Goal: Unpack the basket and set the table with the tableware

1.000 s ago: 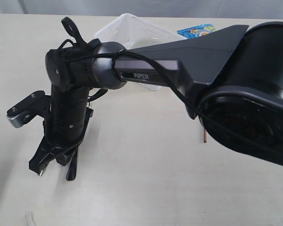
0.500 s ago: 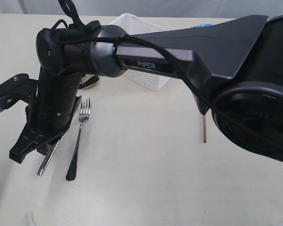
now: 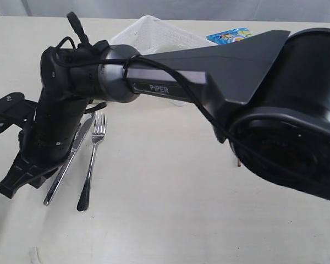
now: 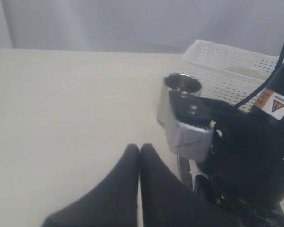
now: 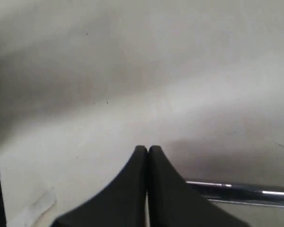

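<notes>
Leftward in the exterior view went the right gripper (image 3: 8, 187) over the last half second, coming off the knife (image 3: 66, 165). Only the knife's handle end had shown under the fingers before; its whole length now lay bare on the table (image 3: 170, 214). It lay just beside the fork (image 3: 93, 159), which had not shifted, both pointing roughly the same way. The right arm (image 3: 209, 71) had also dropped, so the blue chip bag (image 3: 228, 37) behind it showed again.

The right gripper's fingers were pressed together and held nothing. In its own wrist view (image 5: 147, 149) the steel knife (image 5: 241, 193) lay close by on the table, apart from the tips. The left gripper (image 4: 139, 147) was likewise closed and empty, well above bare table.

The white lattice basket (image 3: 154, 30) stood at the far side, mostly hidden by the arm. A pale rounded shape (image 3: 173, 45) showed inside it, too blocked to name. From the left wrist the basket (image 4: 227, 71) appeared again, with the steel cup (image 4: 177, 94) upright on the table just beside it, outside.
</notes>
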Robot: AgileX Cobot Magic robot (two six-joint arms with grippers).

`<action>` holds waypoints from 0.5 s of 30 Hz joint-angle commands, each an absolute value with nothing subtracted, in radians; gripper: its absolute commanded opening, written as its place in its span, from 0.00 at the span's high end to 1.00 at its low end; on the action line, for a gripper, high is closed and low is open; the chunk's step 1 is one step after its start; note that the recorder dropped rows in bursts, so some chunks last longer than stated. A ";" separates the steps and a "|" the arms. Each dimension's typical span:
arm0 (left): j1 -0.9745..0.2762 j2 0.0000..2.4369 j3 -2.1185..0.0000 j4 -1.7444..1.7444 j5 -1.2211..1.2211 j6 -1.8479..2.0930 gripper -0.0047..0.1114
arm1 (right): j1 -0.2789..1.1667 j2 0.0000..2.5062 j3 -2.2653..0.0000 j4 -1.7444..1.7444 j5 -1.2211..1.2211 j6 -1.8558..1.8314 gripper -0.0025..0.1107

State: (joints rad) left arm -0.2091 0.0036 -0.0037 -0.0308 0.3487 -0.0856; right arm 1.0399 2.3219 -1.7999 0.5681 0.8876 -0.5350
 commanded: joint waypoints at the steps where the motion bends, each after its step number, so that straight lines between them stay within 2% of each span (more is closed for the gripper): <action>1: -0.214 0.000 0.000 -0.030 0.347 -0.083 0.96 | 1.039 2.347 -1.802 0.578 0.869 -0.547 0.98; 15: -0.214 0.000 0.000 -0.030 0.347 -0.083 0.96 | 1.039 2.357 -1.802 0.522 0.864 -0.544 0.98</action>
State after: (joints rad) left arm -0.2091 0.0036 -0.0037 -0.0308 0.3487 -0.0856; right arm 1.0399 2.3558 -1.7999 0.5286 0.8706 -0.5371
